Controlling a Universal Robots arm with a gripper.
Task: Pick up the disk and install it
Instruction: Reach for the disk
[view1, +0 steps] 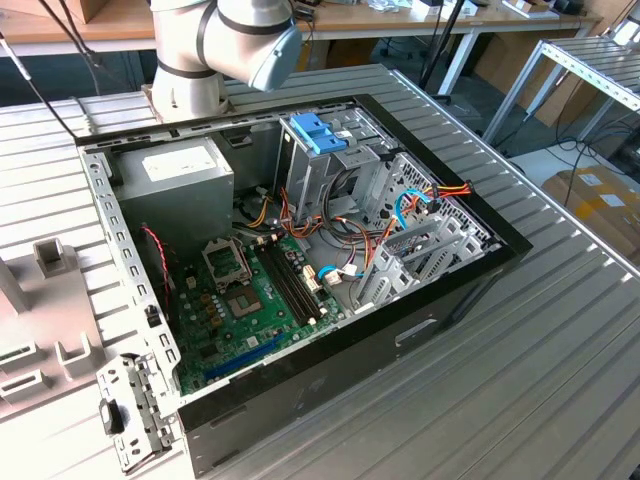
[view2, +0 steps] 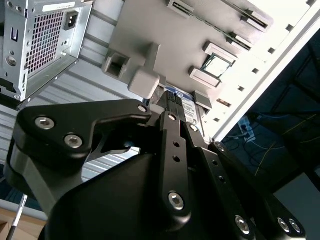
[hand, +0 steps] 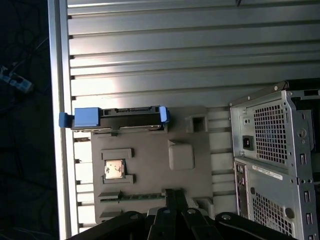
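Observation:
The disk (hand: 116, 118) stands on its long edge in a slot at the far end of a grey fixture plate (hand: 150, 160), with blue rails at both ends. Part of its white-and-blue label (view2: 186, 108) shows past the black gripper body. My gripper (hand: 172, 200) hangs above the plate, well apart from the disk, and is not touching it. In the second wrist view the gripper (view2: 168, 105) points toward the disk. The open computer case (view1: 300, 250) lies on the table, with a drive cage and a blue latch (view1: 318, 130) at its far side.
A processor chip (hand: 114, 169) sits in a pocket of the fixture plate. The case's rear panel with the power supply grille (hand: 272, 135) stands beside the plate. The table edge (hand: 57, 100) runs close past one end of the disk. Cables and a green motherboard (view1: 250, 300) lie in the case.

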